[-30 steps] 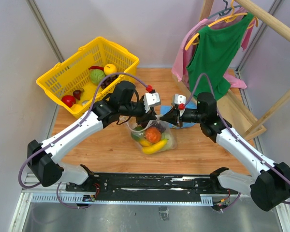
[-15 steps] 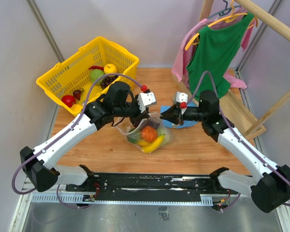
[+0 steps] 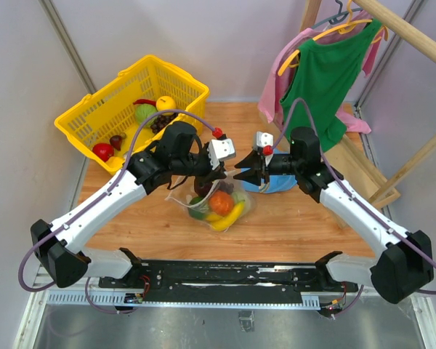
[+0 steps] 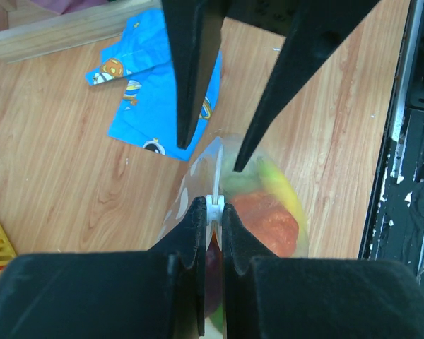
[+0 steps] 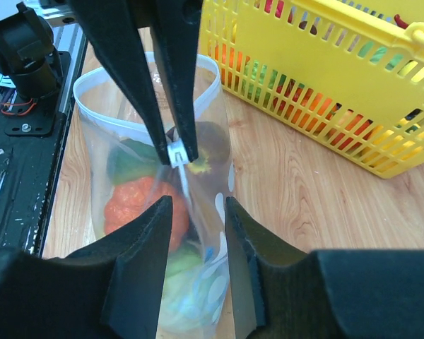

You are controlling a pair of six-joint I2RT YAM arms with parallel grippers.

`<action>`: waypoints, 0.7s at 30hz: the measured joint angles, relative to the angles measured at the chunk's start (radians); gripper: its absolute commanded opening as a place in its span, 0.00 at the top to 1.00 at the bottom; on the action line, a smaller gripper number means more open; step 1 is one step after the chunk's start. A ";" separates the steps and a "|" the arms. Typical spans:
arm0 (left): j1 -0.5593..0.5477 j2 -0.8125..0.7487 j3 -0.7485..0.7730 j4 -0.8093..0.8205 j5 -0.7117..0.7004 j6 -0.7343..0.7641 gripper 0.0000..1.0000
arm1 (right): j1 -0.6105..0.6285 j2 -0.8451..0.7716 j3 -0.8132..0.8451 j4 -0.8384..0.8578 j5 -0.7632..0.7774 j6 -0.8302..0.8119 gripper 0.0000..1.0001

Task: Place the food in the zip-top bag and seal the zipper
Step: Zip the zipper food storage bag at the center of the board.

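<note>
The zip-top bag [image 3: 203, 198] hangs above the wooden table and holds the food: an orange [image 3: 220, 201], a yellow banana [image 3: 231, 216] and green pieces. My left gripper [image 3: 216, 174] is shut on the white zipper [image 4: 213, 207] at the bag's top edge. In the right wrist view its fingers pinch the zipper [image 5: 175, 152] above the orange [image 5: 131, 205] and a dark fruit [image 5: 208, 140]. My right gripper [image 3: 240, 177] is open; its jaws [image 5: 196, 206] stand either side of the bag's upper edge, just short of the left fingers. Part of the bag's mouth [image 5: 127, 127] still gapes open.
A yellow mesh basket [image 3: 105, 116] with more toy food stands at the back left. A blue cloth [image 3: 276, 183] lies under the right arm and also shows in the left wrist view [image 4: 148, 113]. Green and pink clothes [image 3: 323, 73] hang on a wooden rack at the back right.
My right gripper has moved left, up to the bag's top edge. My left gripper has shifted the hanging bag slightly left and still pinches the zipper.
</note>
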 measured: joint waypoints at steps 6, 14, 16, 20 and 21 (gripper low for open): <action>0.000 0.000 0.000 0.001 0.010 0.000 1.00 | 0.003 0.069 0.023 0.026 -0.012 0.002 0.72; 0.000 0.003 0.000 0.002 0.014 -0.001 1.00 | 0.003 0.079 0.024 0.054 -0.045 0.008 0.68; 0.000 0.005 0.000 0.003 0.016 -0.001 1.00 | 0.003 0.079 0.024 0.056 -0.052 0.008 0.68; 0.000 0.013 0.000 0.009 0.019 0.000 1.00 | 0.003 0.079 0.024 0.057 -0.060 0.008 0.71; 0.000 0.014 0.000 0.010 0.019 0.000 1.00 | 0.003 0.079 0.024 0.058 -0.061 0.008 0.72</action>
